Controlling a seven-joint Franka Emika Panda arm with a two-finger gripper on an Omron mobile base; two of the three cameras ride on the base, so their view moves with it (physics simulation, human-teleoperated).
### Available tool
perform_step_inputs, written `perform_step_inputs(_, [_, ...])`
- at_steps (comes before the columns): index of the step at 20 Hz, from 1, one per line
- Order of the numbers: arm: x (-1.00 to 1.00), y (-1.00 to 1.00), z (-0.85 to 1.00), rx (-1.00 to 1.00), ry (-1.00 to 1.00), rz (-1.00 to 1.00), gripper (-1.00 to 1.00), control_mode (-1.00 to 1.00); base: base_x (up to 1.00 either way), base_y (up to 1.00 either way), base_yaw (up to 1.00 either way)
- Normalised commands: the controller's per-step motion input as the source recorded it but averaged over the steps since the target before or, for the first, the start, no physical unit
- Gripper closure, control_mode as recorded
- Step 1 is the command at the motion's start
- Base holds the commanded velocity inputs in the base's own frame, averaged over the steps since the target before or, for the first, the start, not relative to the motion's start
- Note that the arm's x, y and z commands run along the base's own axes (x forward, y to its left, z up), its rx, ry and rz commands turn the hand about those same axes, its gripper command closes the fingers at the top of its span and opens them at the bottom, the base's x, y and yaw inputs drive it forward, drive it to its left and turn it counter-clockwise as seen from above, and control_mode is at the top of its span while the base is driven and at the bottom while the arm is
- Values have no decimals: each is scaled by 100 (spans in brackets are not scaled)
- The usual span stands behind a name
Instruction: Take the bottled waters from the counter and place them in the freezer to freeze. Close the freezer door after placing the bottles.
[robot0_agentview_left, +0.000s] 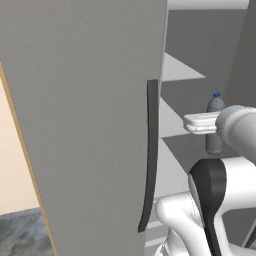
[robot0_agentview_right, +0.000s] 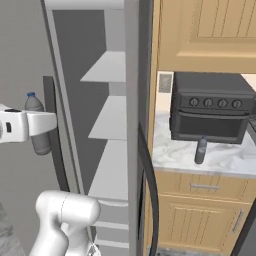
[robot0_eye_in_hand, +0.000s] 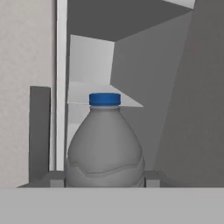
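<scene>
The white arm's two-finger gripper (robot0_eye_in_hand: 105, 183) is clamped tight on a small translucent grey plastic bottle with a blue cap (robot0_eye_in_hand: 105, 144), holding it upright in front of the open grey freezer's pale shelves (robot0_agentview_right: 107, 117), beside the flat grey freezer door (robot0_agentview_left: 85, 125).

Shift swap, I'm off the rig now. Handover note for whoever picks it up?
Gripper: shut on a bottled water, held upright in front of the open freezer, not yet on a shelf.
Second bottle: on the counter, in front of the toaster oven.
Freezer door: open.
Done: first bottle picked up.
Left: shelve it, fetch and shelve the second, close the door.
</scene>
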Motion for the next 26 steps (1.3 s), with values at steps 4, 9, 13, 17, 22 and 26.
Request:
perform_step_inputs(4, [0, 0, 0, 0, 0, 0, 100, 100, 2, -4, 2])
perform_step_inputs(9, [0, 0, 0, 0, 0, 0, 100, 100, 13, -3, 2])
perform_step_inputs(13, [0, 0, 0, 0, 0, 0, 100, 100, 22, -7, 2])
perform_step_inputs(17, [0, 0, 0, 0, 0, 0, 100, 100, 25, -10, 4])
perform_step_inputs(22, [0, 0, 0, 0, 0, 0, 100, 100, 43, -6, 3])
perform_step_inputs(26, [0, 0, 0, 0, 0, 0, 100, 100, 45, -1, 2])
